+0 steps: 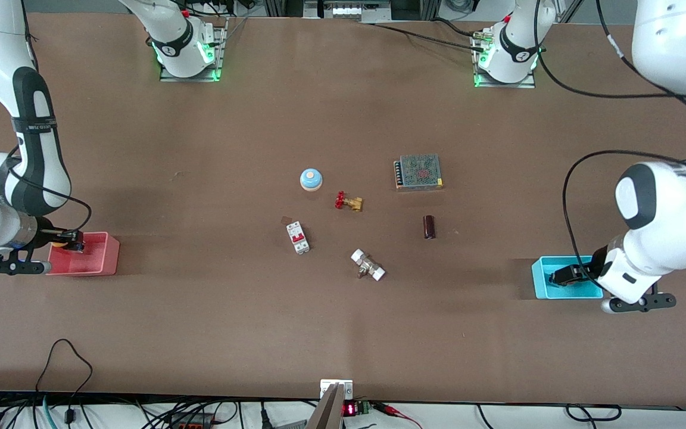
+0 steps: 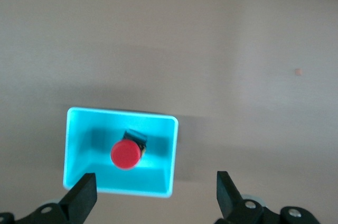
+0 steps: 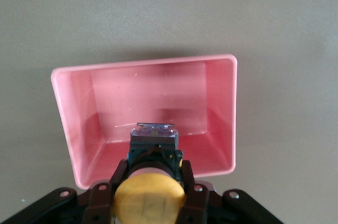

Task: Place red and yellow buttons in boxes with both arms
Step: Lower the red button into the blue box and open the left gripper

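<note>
My right gripper (image 1: 71, 241) is shut on the yellow button (image 3: 149, 195) and holds it over the pink-red box (image 1: 105, 262), at the right arm's end of the table. In the right wrist view the button's black base hangs above the inside of the box (image 3: 158, 61), between my fingers (image 3: 119, 175). The red button (image 2: 125, 154) lies inside the cyan box (image 2: 173, 150), at the left arm's end. My left gripper (image 2: 156, 197) is open and empty above the cyan box (image 1: 538, 280), with its fingertips (image 2: 84, 195) well apart. In the front view the left gripper (image 1: 564, 275) hides the red button.
Mid-table lie a blue dome with a white rim (image 1: 311, 179), a red-wheeled brass valve (image 1: 348, 202), a white circuit breaker (image 1: 298, 237), a metal fitting with white caps (image 1: 368, 265), a dark cylinder (image 1: 429, 227) and a mesh-topped power supply (image 1: 418, 172).
</note>
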You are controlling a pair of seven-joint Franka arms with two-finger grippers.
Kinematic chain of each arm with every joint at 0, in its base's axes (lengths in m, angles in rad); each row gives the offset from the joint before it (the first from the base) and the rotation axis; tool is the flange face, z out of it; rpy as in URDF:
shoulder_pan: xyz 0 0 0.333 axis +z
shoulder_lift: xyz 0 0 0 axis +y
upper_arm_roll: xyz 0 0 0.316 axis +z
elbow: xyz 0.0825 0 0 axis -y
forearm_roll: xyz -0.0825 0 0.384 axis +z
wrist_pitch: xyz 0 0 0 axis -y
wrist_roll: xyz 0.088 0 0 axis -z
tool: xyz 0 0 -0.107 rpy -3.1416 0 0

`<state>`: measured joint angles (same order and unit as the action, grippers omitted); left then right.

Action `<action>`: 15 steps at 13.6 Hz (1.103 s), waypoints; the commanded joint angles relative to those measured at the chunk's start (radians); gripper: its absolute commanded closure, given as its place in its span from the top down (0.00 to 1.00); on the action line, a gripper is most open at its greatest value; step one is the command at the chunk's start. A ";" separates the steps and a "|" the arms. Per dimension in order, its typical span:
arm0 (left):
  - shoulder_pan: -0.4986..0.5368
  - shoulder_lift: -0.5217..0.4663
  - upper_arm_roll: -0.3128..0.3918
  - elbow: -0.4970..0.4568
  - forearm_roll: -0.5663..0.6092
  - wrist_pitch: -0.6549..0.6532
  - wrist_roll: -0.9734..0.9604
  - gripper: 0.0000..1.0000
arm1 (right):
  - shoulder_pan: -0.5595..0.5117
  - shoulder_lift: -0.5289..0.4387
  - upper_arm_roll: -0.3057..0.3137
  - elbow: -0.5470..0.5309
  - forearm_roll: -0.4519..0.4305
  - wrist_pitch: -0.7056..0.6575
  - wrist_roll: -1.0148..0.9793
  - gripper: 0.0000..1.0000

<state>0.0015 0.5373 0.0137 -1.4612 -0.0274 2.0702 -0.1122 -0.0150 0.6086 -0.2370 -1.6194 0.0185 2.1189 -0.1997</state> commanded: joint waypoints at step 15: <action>0.008 -0.548 -0.028 -0.167 0.073 -0.267 0.126 1.00 | -0.020 0.109 0.010 0.050 0.081 0.082 -0.083 0.36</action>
<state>-0.0007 0.0680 -0.0014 -1.5087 0.0331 1.7418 -0.0098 -0.0230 0.7019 -0.2358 -1.5949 0.0802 2.1989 -0.2545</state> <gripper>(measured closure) 0.000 0.577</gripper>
